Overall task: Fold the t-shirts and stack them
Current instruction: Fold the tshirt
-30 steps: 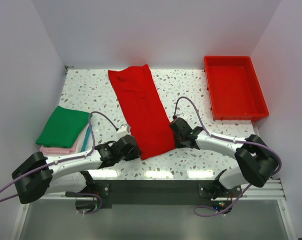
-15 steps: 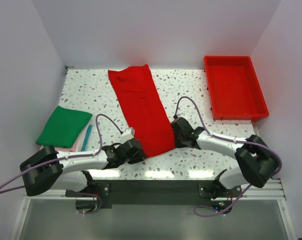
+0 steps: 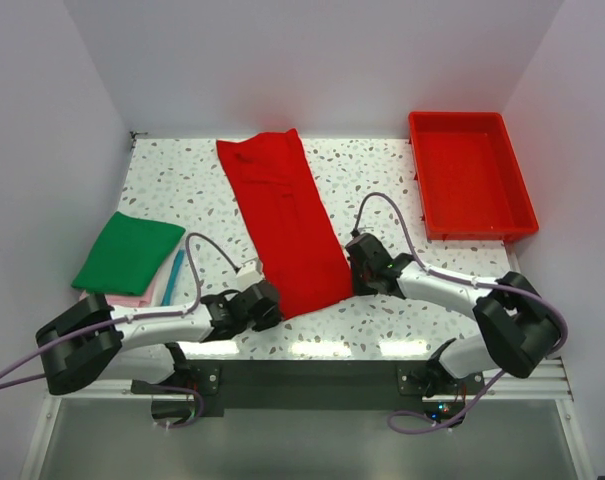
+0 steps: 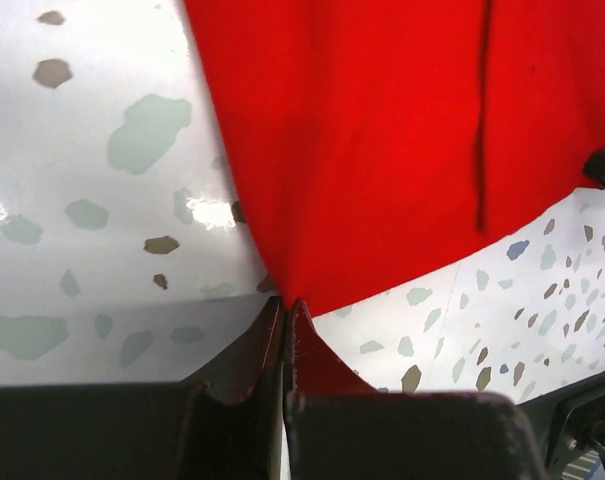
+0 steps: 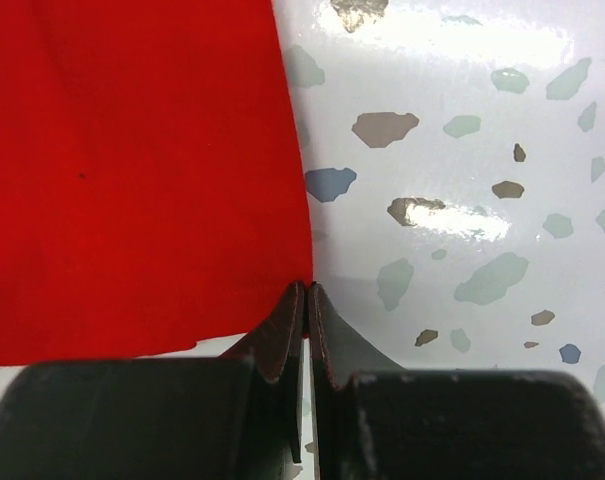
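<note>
Nearest, the two arms reach in from the near edge and meet the near end of the red t-shirt [image 3: 282,215]. The left hand [image 3: 274,300] sits at the near left corner of that end. In the left wrist view its fingers [image 4: 247,355] are pressed together, and the cloth tapers to a point that runs into the seam between them, so it is pinching the red t-shirt. The right hand [image 3: 352,280] is at the near right corner. In the right wrist view its fingers [image 5: 282,335] are also pressed together, right where the shirt's side edge and near edge meet, pinching that corner. Both hands are low on the speckled surface [image 3: 382,170].

The red t-shirt is folded into a long narrow band that lies flat on the surface. It runs from between the two hands, near the middle, away to the far edge and slants to the left as it goes. The left wrist view shows a lengthwise crease down the cloth.

To the left, well apart from the red band, a small stack rests near the left edge of the surface. A folded green t-shirt [image 3: 127,255] is on top, a pink t-shirt [image 3: 110,298] shows under its near edge, and a thin strip of teal cloth [image 3: 172,277] shows along its right side.

At the far right stands the red tray [image 3: 419,180], a rigid rectangle with raised walls. Only its own red bottom shows inside. The shirts all lie on the surface, apart from it.
</note>
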Action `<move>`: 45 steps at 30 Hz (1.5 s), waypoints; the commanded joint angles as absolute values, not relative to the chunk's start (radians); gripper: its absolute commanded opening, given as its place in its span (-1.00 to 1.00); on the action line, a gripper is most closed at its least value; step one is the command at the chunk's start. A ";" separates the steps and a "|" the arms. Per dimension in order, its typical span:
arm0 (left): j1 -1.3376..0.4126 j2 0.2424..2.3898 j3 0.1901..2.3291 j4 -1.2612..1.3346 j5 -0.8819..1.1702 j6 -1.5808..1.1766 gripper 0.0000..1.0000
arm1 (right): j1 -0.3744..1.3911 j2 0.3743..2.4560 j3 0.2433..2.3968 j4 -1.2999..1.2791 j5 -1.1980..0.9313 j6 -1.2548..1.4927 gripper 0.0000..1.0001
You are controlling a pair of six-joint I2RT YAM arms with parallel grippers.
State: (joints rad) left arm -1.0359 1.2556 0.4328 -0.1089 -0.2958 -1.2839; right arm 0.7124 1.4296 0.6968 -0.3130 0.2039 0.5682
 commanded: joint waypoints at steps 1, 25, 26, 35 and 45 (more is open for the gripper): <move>-1.043 1.186 0.391 -0.181 -0.334 -1.333 -1.00 | 0.690 1.375 0.669 -0.301 0.186 0.586 -1.00; -1.281 0.927 0.374 -0.522 -0.385 -1.534 -1.00 | 0.920 0.758 0.368 -0.394 0.165 0.888 -1.00; -1.279 0.916 0.385 -0.519 -0.426 -1.522 -1.00 | 0.920 0.758 0.389 -0.426 0.185 0.873 -1.00; -0.926 0.982 0.566 -0.321 -0.417 -1.160 -1.00 | 0.875 1.139 0.779 -0.393 0.325 0.617 -1.00; -0.637 1.268 0.736 -0.101 -0.330 -1.069 -1.00 | 0.629 1.620 1.176 -0.273 0.218 0.500 -1.00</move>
State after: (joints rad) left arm -0.6930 1.2163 0.6609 -0.2329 -0.3435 -1.1267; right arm 0.6598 1.5589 1.0527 -0.3367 0.2234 0.5644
